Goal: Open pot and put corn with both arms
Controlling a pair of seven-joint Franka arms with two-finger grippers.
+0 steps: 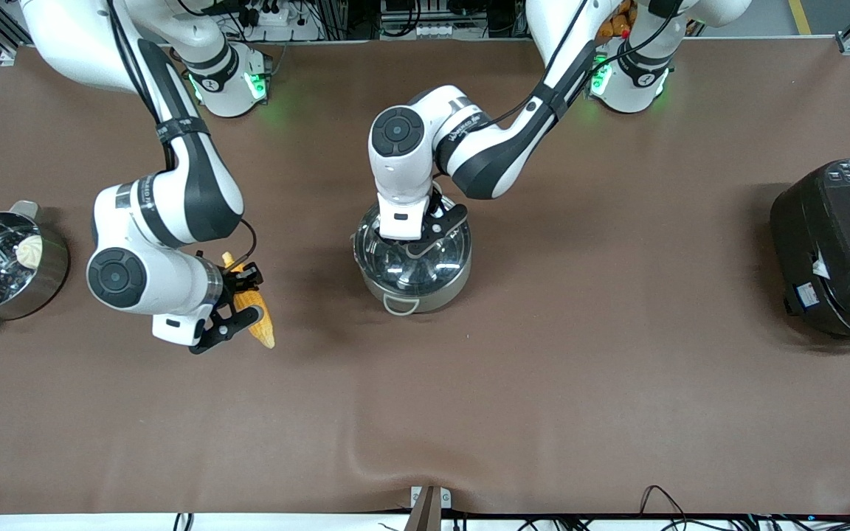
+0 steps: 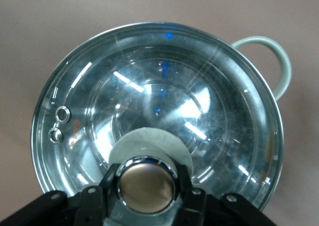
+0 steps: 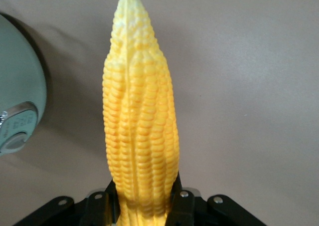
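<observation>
My left end effector [image 2: 145, 186] sits on the pot [image 1: 414, 258], its fingers closed on either side of the copper-toned knob [image 2: 146, 185] of the glass lid [image 2: 154, 116]. The pot stands near the middle of the surface [image 1: 543, 369], somewhat toward the edge where my bases are. In the left wrist view the lid looks seated on the rim all the way round, so I judge the pot is not yet open.

My right end effector [image 1: 237, 301] is clamped on the corn [image 1: 251, 306], gripping it at its thick part, toward my right arm's end of the surface. In the right wrist view the cob [image 3: 139, 116] points straight out from between the fingers [image 3: 182, 206] with its tapered tip away from them. The corn is held clear above the surface.

So both grasps appear made, and the rest is still to do: lift the lid clear, carry the corn over the pot, let it go inside.

The end of the corn between my fingers is hidden. My left wrist covers part of the lid in the front view, and reflections on the glass keep me from seeing what lies in the pot. A steamer pot [image 1: 4, 265] with a white bun is cut by the edge at my right arm's end; a black cooker [image 1: 838, 251] is cut off at my left arm's end.
</observation>
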